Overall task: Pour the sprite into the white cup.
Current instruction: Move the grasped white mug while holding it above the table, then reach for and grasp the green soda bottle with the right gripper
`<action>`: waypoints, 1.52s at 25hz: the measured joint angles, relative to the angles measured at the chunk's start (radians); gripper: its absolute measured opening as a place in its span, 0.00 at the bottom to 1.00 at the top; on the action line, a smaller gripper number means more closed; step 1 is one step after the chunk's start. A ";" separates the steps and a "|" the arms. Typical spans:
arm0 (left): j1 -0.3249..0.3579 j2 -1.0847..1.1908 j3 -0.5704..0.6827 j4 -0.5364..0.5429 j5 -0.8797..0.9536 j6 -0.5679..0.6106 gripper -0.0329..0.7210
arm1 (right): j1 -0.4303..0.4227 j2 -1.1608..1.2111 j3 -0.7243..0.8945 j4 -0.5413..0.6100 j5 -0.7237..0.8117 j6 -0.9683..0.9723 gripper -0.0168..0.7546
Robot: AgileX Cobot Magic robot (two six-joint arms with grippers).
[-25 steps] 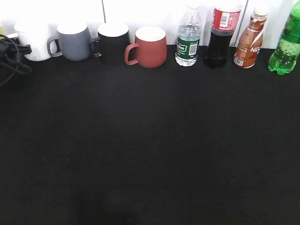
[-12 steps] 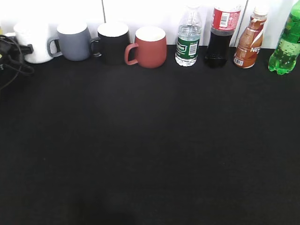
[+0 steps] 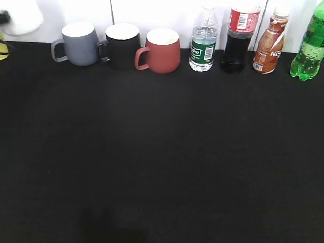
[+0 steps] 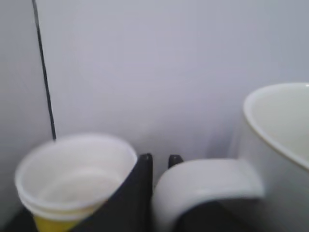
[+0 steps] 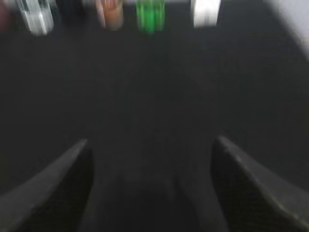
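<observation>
The white cup point(image 3: 23, 15) hangs blurred above the table's back left corner. In the left wrist view its body point(image 4: 285, 145) fills the right side and its loop handle point(image 4: 207, 183) sits at my left gripper point(image 4: 160, 162), which is shut on it. The sprite point(image 3: 309, 45), a bright green bottle, stands at the far right of the back row. It is a green blur in the right wrist view point(image 5: 150, 14). My right gripper point(image 5: 152, 141) is open and empty over the black table, far from the bottles; it does not show in the exterior view.
Along the back wall stand a grey mug point(image 3: 78, 44), a black mug point(image 3: 121, 45), a red mug point(image 3: 161, 50), a water bottle point(image 3: 203, 43), a cola bottle point(image 3: 239, 38) and a brown tea bottle point(image 3: 269, 43). A white and yellow paper cup point(image 4: 72, 179) sits left of the held cup.
The white cup has left its place beside the grey mug and risen up and to the left. The left gripper and its cables have gone almost out of the exterior view.
</observation>
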 joint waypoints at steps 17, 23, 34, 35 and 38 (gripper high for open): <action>-0.576 -0.265 0.451 0.145 -0.127 -0.010 0.13 | -0.003 1.313 0.238 0.003 -1.848 -0.001 0.76; -0.598 -0.265 0.451 0.157 -0.105 -0.011 0.13 | -0.004 1.830 -0.050 -0.036 -2.003 -0.002 0.88; -0.598 -0.265 0.451 0.157 -0.106 -0.011 0.13 | -0.005 2.165 -0.490 0.003 -1.922 -0.003 0.86; -0.598 -0.265 0.451 0.157 -0.106 -0.011 0.13 | -0.005 2.190 -0.520 0.003 -1.917 -0.003 0.85; -0.598 -0.265 0.451 0.157 -0.106 -0.011 0.13 | -0.005 2.256 -0.608 0.003 -1.907 -0.003 0.82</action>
